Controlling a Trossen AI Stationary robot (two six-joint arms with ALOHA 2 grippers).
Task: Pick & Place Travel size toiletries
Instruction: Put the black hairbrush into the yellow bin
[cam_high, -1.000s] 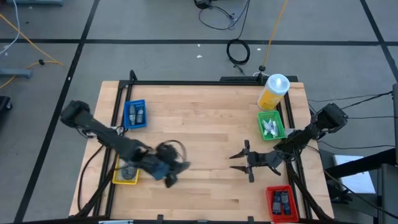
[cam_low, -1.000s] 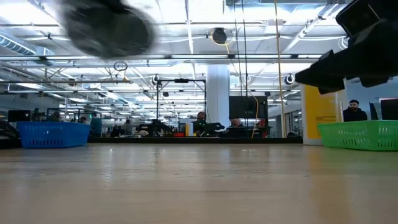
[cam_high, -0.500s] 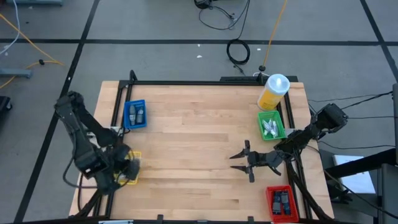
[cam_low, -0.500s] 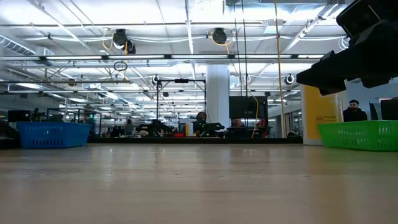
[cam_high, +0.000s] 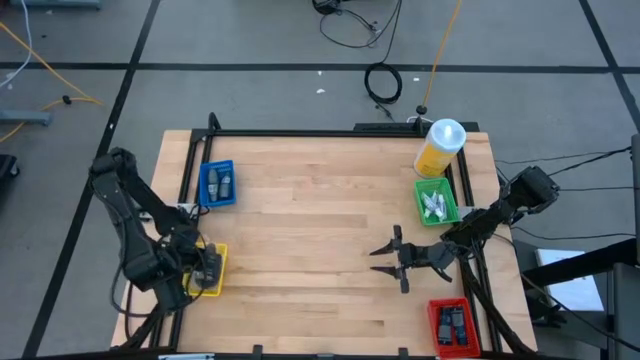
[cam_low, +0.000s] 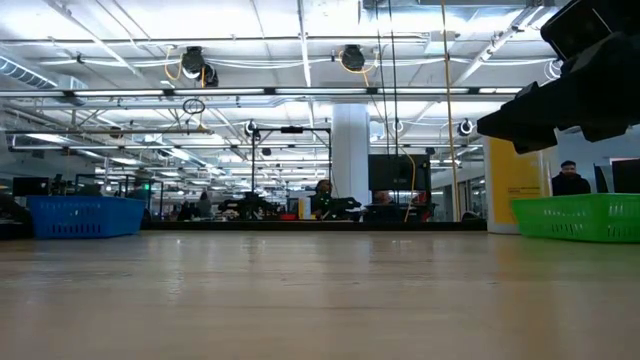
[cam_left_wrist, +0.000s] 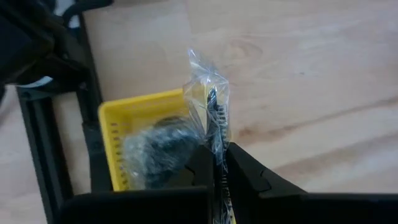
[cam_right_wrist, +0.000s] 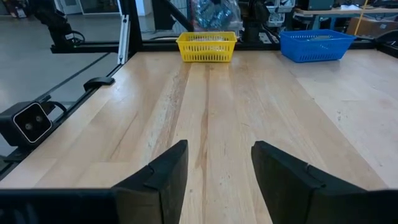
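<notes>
Toiletries (cam_high: 434, 206) lengthwise in green bin (cam_high: 447, 213), left gripper (cam_left_wrist: 214, 163) pinching clear bag (cam_left_wrist: 208, 106), right gripper (cam_high: 376, 252) released

even, bright overhead light on the wooden table (cam_high: 330, 230); shadows under the arms soft and short. low view: rows of ceiling lights (cam_low: 200, 65) glare white above the table, far room sharp, near tabletop blurred. left wrist view: clear bag (cam_left_wrist: 208, 99) catches highlights, dark fingers in front of it out of focus. right wrist view crisp, slightly washed past the yellow bin (cam_right_wrist: 206, 45).
</notes>
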